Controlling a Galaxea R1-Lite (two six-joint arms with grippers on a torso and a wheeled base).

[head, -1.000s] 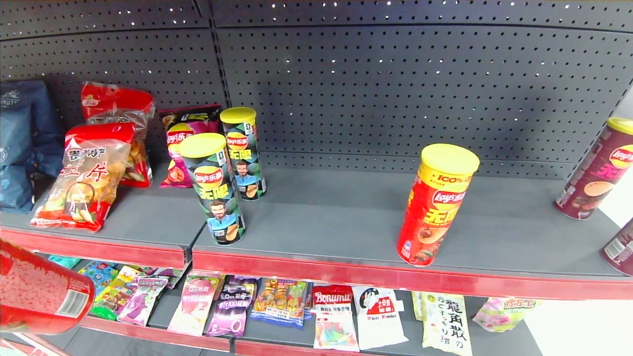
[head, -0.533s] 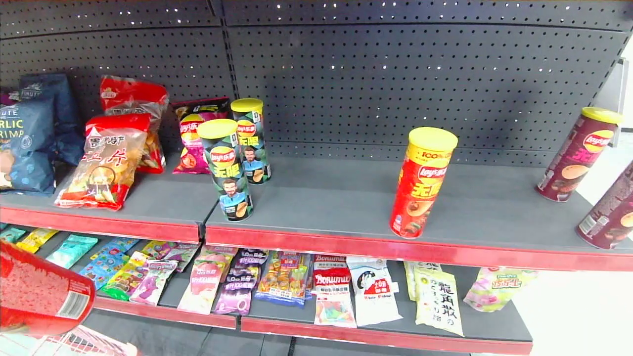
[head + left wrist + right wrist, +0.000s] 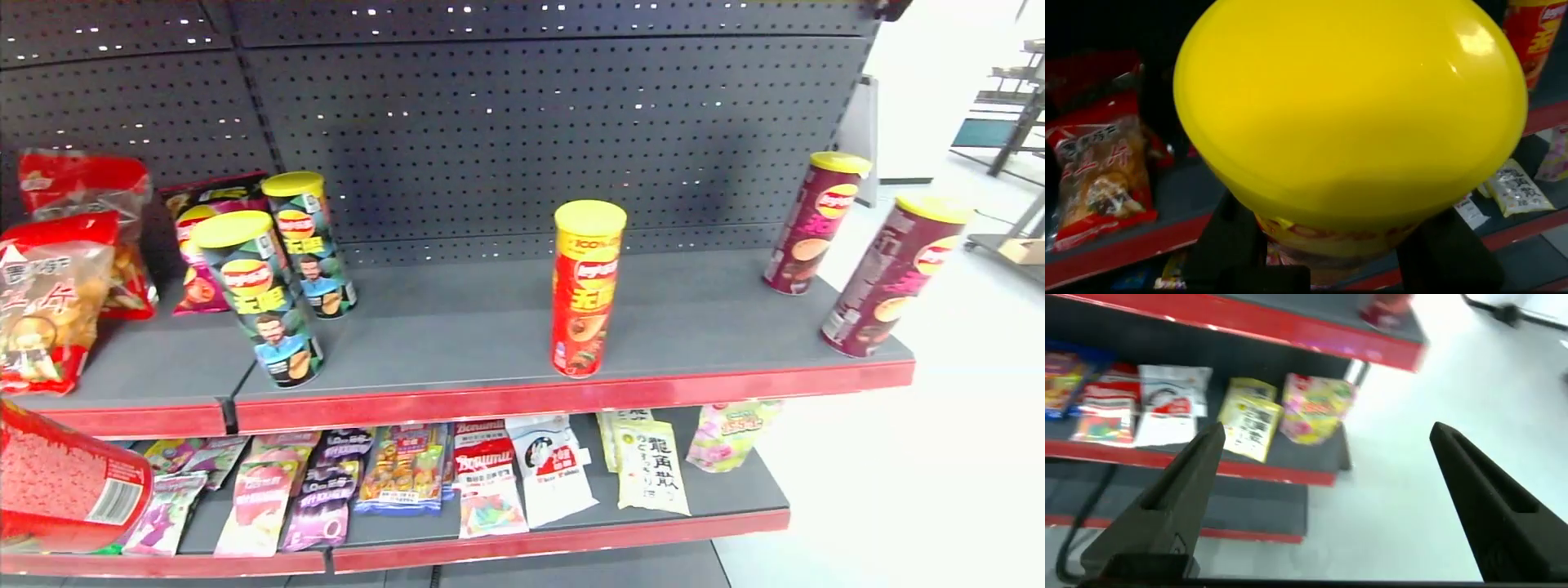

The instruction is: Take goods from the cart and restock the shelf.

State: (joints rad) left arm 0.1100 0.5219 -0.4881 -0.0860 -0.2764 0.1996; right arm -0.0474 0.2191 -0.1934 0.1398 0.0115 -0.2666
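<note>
The left gripper (image 3: 1339, 249) held a red chip can (image 3: 65, 490) tight, low on the left, in front of the shelf (image 3: 490, 398). The right gripper (image 3: 1327, 441) was wide open, holding nothing. Set down crooked, the tall can might tip and bump the green cans (image 3: 257, 298).

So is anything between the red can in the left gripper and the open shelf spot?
Nothing visible does. The shelf lies bare between the green cans and the standing red can, above the held red can.
</note>
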